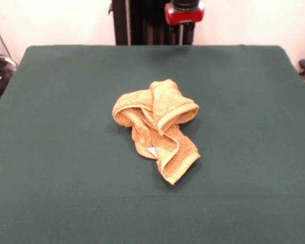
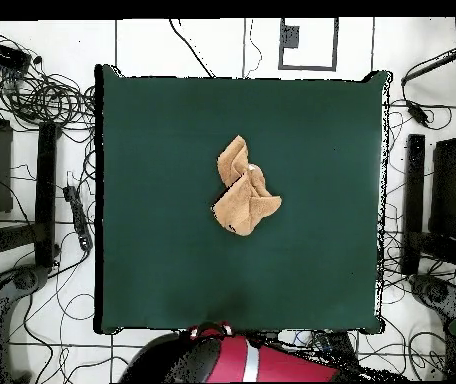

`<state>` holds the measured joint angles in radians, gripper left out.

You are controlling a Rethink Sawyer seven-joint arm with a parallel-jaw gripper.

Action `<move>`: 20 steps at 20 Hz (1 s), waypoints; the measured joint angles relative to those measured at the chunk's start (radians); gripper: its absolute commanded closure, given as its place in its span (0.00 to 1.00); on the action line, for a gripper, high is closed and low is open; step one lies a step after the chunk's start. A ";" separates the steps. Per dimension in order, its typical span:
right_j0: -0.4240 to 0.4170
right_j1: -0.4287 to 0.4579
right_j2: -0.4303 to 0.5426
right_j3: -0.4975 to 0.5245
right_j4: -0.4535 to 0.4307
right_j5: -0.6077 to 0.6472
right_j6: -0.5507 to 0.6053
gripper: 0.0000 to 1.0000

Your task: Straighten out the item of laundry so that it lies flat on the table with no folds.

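The orange-tan terry towel [image 1: 157,126] lies crumpled in a twisted heap near the middle of the dark green table [image 1: 56,152]. Its border bands curl over in thick folds, and a small white label [image 1: 152,151] shows at the near side of the heap. In the overhead view the towel [image 2: 244,189] sits slightly above the centre of the table [image 2: 152,260]. The red and black arm [image 1: 184,12] is drawn back at the far edge, and shows in the overhead view [image 2: 242,360] at the bottom. The gripper shows in both views.
Green cloth surrounds the towel on all sides. Cables and dark equipment [image 2: 32,90] lie on the floor around the table. The pedestal [image 1: 142,23] stands behind the far table edge.
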<state>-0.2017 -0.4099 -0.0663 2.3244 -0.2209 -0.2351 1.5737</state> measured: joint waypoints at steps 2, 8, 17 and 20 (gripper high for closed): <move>0.014 -0.010 0.000 -0.008 0.007 0.018 0.000 0.00; 0.064 -0.090 0.000 -0.062 0.027 0.172 0.000 0.00; 0.072 -0.237 0.000 -0.143 0.049 0.463 0.000 0.00; 0.063 -0.245 0.000 -0.176 0.048 0.478 0.000 0.00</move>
<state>-0.1387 -0.6553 -0.0665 2.1484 -0.1726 0.2428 1.5737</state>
